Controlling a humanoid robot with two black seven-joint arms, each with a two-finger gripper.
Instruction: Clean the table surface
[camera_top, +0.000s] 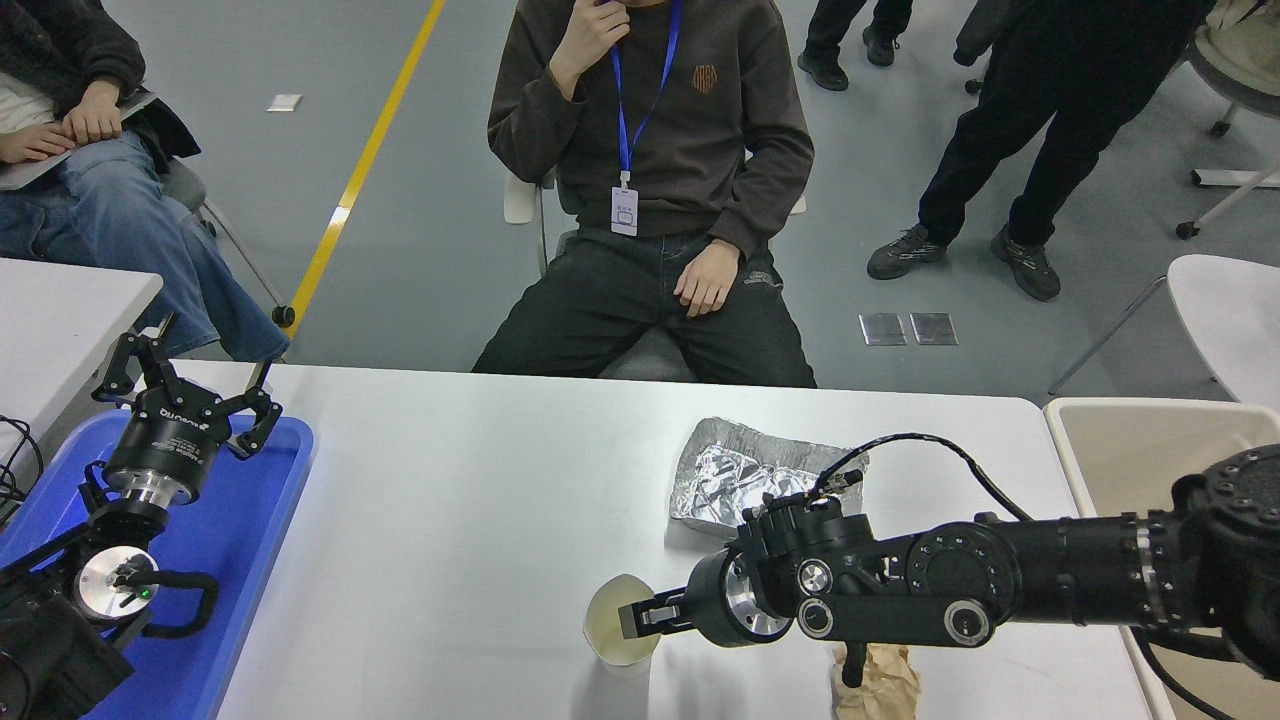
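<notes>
The white table surface (480, 500) carries a paper cup (612, 630) near its front edge, a crumpled sheet of silver foil (735, 478) behind it and a wad of brown paper (885, 682) at the front right. My right gripper (638, 622) reaches in from the right, pointing steeply down, with its tip at the cup's right rim. Its fingers are closed on the rim. The cup stands upright and looks empty. My left gripper (185, 385) is parked open over the blue tray (250, 530) at the lower left.
A beige bin (1150, 440) stands off the table's right end. A smaller white table (60, 310) sits at the left. One person sits at the far side, facing the table; others sit or stand further back.
</notes>
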